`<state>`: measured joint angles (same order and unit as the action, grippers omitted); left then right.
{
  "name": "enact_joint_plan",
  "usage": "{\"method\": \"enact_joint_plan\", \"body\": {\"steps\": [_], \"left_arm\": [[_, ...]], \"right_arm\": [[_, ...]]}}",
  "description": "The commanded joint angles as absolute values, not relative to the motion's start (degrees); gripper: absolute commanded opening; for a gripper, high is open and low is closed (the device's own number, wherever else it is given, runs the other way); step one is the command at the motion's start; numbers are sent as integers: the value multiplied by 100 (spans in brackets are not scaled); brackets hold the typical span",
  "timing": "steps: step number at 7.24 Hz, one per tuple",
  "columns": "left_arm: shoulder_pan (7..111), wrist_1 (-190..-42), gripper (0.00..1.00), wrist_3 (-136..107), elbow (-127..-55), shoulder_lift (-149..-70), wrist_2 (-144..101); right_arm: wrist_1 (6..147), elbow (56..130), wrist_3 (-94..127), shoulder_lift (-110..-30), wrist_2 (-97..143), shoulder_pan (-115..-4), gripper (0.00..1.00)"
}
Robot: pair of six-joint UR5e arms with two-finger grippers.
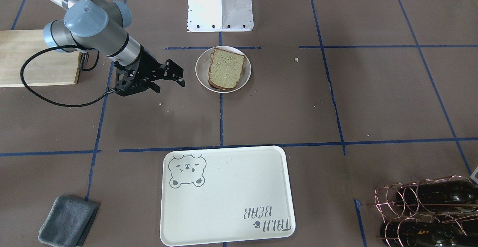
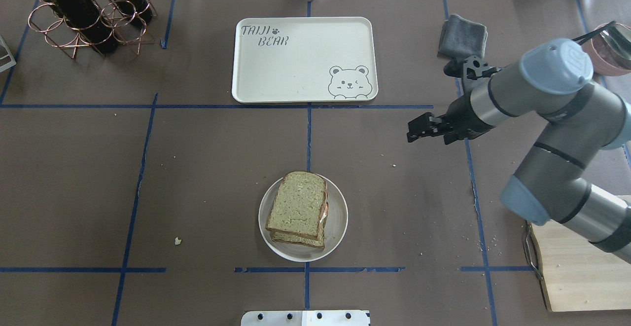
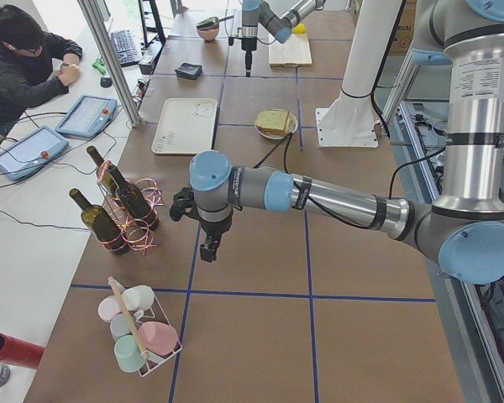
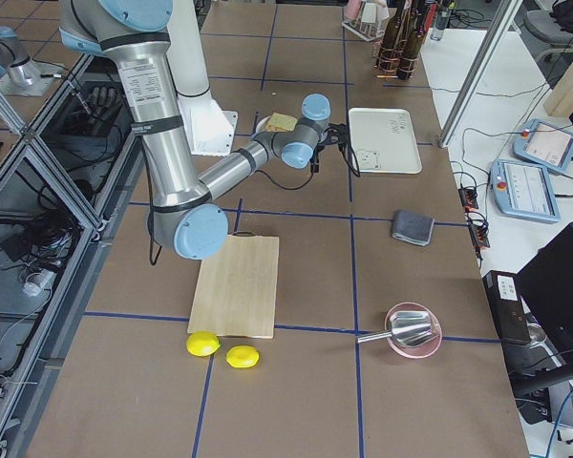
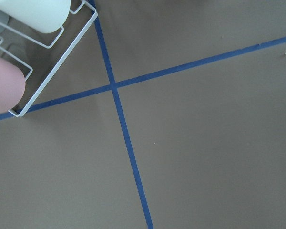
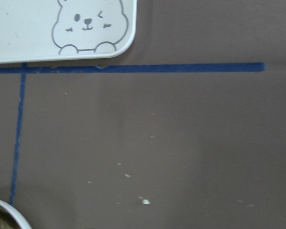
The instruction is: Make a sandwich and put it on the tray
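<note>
Front-facing view: the sandwich (image 1: 226,69) sits on its white plate (image 1: 201,79), with the tray (image 1: 224,198) well apart at 6 o'clock. The right gripper (image 1: 170,85) hovers at 9 o'clock, fingers apart. Left side view: the left gripper (image 3: 208,248) hangs near the wine bottles (image 3: 109,201); whether its fingers are apart cannot be told.

Overhead and front views opposed across the tray (image 2: 305,59); wrist cameras close

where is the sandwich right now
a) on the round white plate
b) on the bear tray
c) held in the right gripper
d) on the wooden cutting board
A: the sandwich lies stacked on the round white plate, on the robot's side of the blue tape line and well apart from the tray.
</note>
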<state>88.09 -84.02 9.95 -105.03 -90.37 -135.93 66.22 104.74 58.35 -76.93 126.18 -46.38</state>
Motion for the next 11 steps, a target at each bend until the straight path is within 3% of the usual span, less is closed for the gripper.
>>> {"method": "enact_joint_plan", "body": {"steps": [1,4,7,11], "left_arm": [[8807,-8908,100,941,-10503,-9368,-13614],[8484,-9620,100,396,-10712,-9335,-14069],[7115,-10674,100,-1563,-11196,-9264,-14028],[4997,-12462,100,-5520,-11233,-9621,-12932]], "right_arm": [[7005,10802,3841,-8705,13146,-5708,100],[7092,10810,1441,-9910,13350,-6983,100],[7128,10828,730,-10738,13831,-7951,100],[7258,10819,127,-11152,13746,-8243,100]]}}
